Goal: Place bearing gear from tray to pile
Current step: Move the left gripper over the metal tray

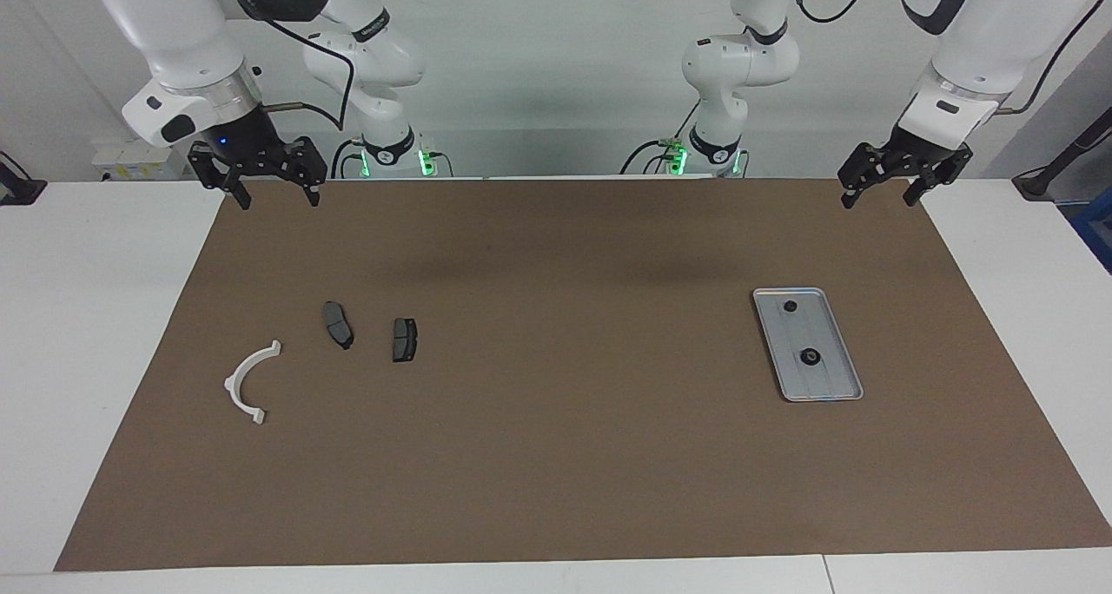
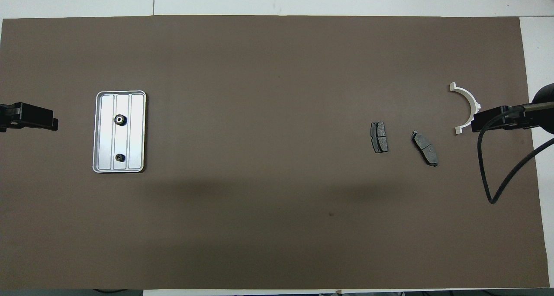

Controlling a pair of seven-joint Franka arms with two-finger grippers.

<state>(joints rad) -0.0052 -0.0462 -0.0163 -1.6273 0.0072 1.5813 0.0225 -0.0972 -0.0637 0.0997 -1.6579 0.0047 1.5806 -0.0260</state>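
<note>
Facing view: bearing gears [image 1: 809, 357] on tray [image 1: 847, 364], left end effector [image 1: 879, 200] spread above.

Both Franka arms wore glossy white shells, rounded at every joint, with black bands ringing the seams. The right arm's wrist ended in a bare metal collar above a black housing where a small blue light glowed. The right gripper [image 1: 274, 190] was black, built of angular links with two slim fingers. The left gripper [image 1: 881, 194] matched it, black under a white wrist block with a dark oval inset. Black cables looped loosely along both arms, one hanging at about three o'clock in the overhead view. Green lights shone at both bases.
</note>
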